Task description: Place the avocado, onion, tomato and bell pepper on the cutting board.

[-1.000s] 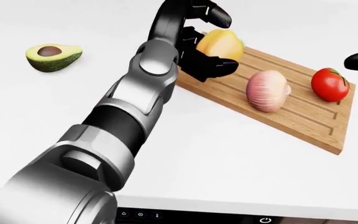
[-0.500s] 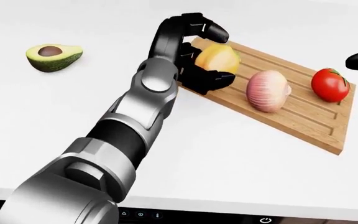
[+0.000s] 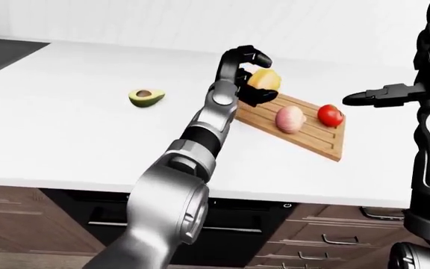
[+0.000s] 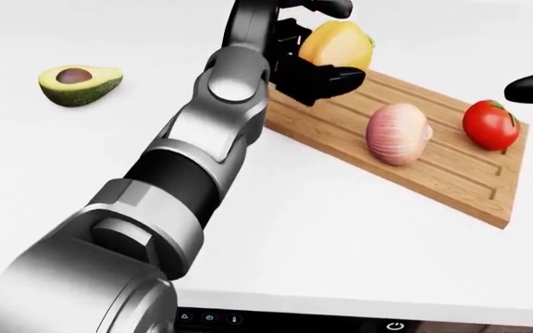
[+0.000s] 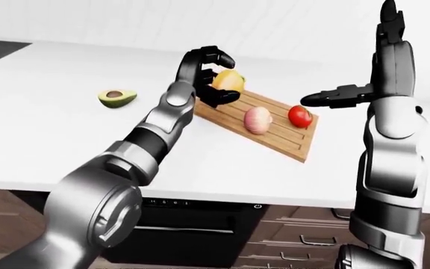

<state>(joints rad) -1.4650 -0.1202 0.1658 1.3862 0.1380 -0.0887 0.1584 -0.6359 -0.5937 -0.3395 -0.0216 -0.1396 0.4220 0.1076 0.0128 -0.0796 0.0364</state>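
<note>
The left robot hand [image 4: 308, 52] is clasped round the yellow bell pepper [image 4: 336, 43], 1 black finger curled over its top and the others pressed against its lower side. In the head view the pepper hangs just above the top-left end of the cutting board [image 4: 451, 180], and it is hard to say whether its underside touches the wood. The silver left arm [image 4: 192, 166] runs from the bottom-left corner of that view up to the hand, crossing the white worktop [image 4: 340, 250].

The board lies slanted, its long side running from upper left to lower right. On it rest 2 things: the onion [image 4: 399, 134] near the middle, and the red tomato [image 4: 490, 125] close to the right end, well apart from the pepper.

The halved avocado [image 4: 79, 84] lies cut side up with the pit showing, on the bare worktop at the left of the head view, well away from the board.

The right robot hand [image 5: 330, 96] is raised over the worktop just to the right of the tomato, holding nothing, its dark thumb stretched out toward the left. The right-eye view shows the forearm [image 5: 394, 61] coming up from the bottom edge below it.

Below the worktop edge are dark wood drawers [image 3: 327, 241] with bar handles.
</note>
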